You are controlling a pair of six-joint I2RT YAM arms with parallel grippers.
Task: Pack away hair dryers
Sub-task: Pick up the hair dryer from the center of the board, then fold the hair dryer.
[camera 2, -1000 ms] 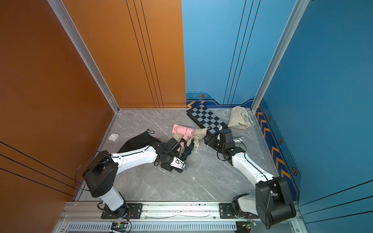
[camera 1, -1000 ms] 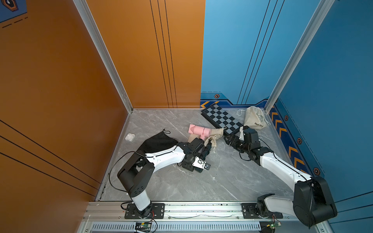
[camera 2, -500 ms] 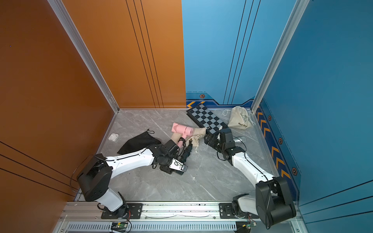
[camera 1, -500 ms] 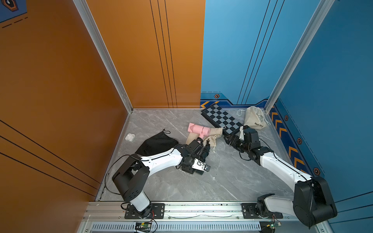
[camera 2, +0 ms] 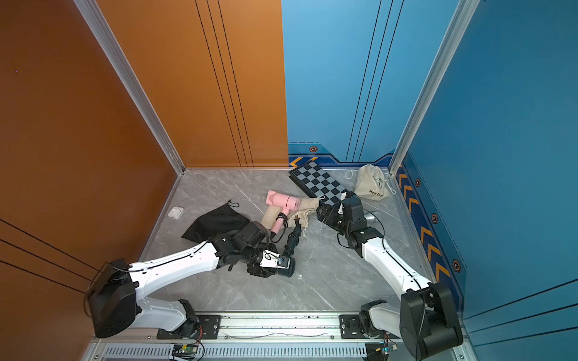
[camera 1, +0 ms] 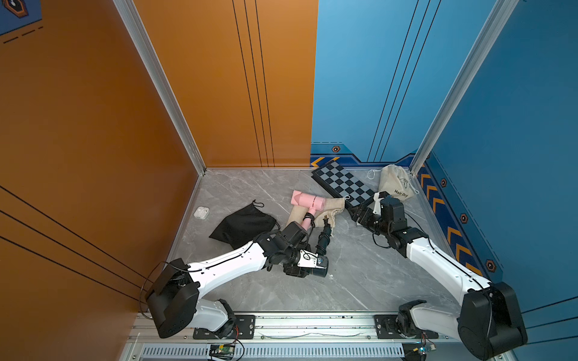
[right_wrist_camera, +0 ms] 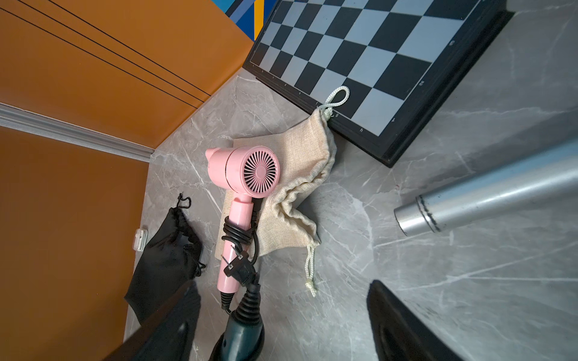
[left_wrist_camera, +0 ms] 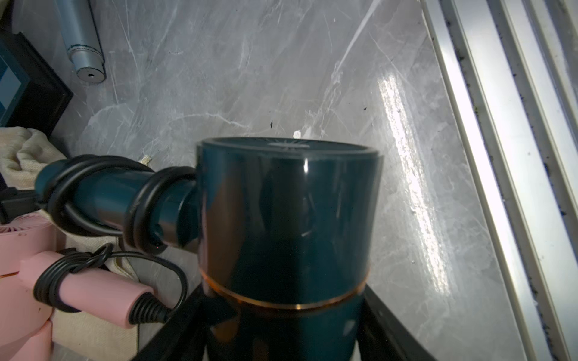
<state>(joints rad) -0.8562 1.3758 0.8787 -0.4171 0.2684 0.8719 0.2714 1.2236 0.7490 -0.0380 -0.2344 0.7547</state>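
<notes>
I count two dryers. Nearest me, my left hand (camera 1: 305, 268) is clamped round the teal dryer (left_wrist_camera: 287, 218) over the grey marble table (camera 1: 359, 281). Beyond, my right hand (camera 1: 358, 215) gapes wide, empty. The pink dryer (camera 1: 308, 200) lies on one flat beige bag (camera 1: 331, 212), with one black bag (camera 1: 244, 223) beside it. Farthest are the chessboard (camera 1: 344, 184) and one stuffed bag (camera 1: 395, 184), by orange and blue walls (camera 1: 219, 93).

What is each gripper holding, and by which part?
The left gripper holds the dark teal hair dryer by its barrel, beside the gold ring; the cord-wrapped handle sticks out free. The right gripper is open and holds nothing.
</notes>
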